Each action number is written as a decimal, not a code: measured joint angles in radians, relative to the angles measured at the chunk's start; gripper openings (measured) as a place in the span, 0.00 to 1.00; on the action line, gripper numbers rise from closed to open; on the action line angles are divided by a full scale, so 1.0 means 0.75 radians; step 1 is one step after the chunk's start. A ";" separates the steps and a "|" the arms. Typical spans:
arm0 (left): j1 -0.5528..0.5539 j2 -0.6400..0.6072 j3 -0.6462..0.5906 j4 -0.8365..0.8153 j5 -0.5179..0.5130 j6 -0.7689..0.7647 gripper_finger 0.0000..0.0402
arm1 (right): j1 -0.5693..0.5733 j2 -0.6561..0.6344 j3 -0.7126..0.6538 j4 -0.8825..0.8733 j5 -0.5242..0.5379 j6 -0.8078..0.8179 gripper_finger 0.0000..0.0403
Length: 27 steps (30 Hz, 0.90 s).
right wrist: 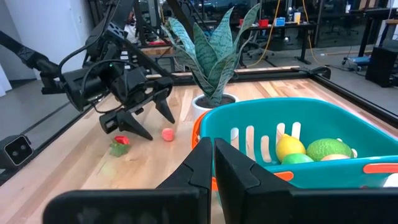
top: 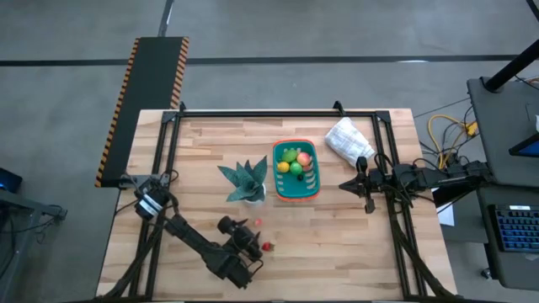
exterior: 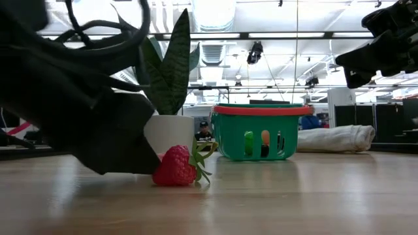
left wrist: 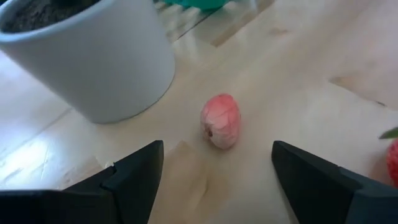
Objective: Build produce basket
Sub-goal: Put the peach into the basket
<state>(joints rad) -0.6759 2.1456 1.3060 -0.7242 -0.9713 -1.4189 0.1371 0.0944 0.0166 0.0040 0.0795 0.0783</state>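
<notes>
On wooden table, small pink egg-shaped toy fruit lies just ahead of left gripper, centred between spread fingers, untouched, long axis along approach line.

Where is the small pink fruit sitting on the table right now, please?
The pink fruit lies on the table near the plant pot, ahead of the open left gripper.

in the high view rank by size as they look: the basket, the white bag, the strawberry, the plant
Largest to smallest:
1. basket
2. plant and white bag, too alike to rank
3. strawberry, by far the smallest
</notes>
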 joint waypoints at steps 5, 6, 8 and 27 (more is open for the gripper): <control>0.052 -0.001 -0.002 0.091 -0.005 0.142 0.72 | 0.000 0.000 0.000 0.000 0.000 0.000 0.02; 0.062 -0.001 -0.003 0.109 -0.004 0.170 0.72 | 0.000 0.000 0.000 0.000 0.000 0.000 0.02; 0.082 -0.002 -0.004 0.137 0.004 0.218 0.72 | 0.000 0.000 0.000 0.000 0.000 0.000 0.02; 0.106 -0.004 -0.003 0.162 0.084 0.266 0.63 | 0.000 0.000 0.000 0.000 0.000 0.000 0.02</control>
<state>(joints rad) -0.5967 2.1429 1.3037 -0.6027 -0.9085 -1.2192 0.1371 0.0944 0.0166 0.0040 0.0795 0.0784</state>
